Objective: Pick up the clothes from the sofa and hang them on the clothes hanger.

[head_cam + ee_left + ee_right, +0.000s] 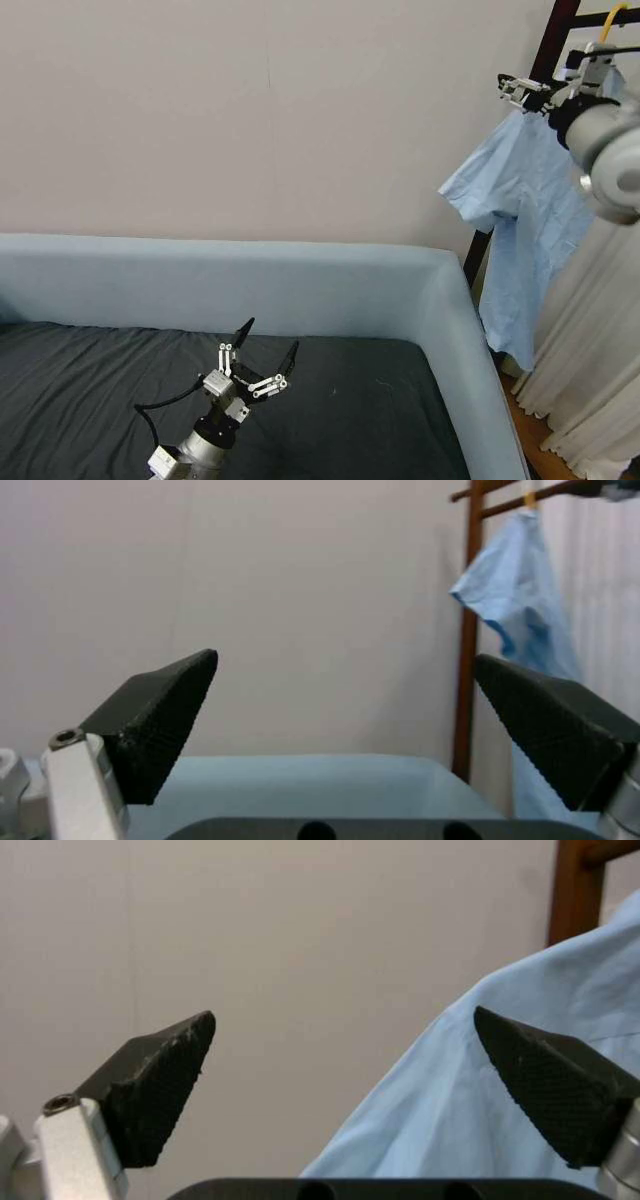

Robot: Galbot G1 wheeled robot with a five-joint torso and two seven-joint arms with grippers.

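Note:
A light blue shirt point(525, 215) hangs from the dark wooden clothes rack point(556, 40) at the upper right, past the sofa's end. My right gripper point(514, 92) is raised beside the shirt's top, open, with nothing between its fingers. The shirt point(480, 1125) lies just beyond one fingertip in the right wrist view. My left gripper point(270, 350) hovers low over the dark sofa seat point(100, 390), open and empty. Through its fingers the shirt point(520, 600) and rack post point(468, 630) show far off.
The sofa has a pale blue back and arm point(300, 285) around the dark seat. A plain wall point(250, 110) rises behind it. A pale curtain point(595, 340) hangs at the right, and wooden floor point(525, 420) shows beside the sofa.

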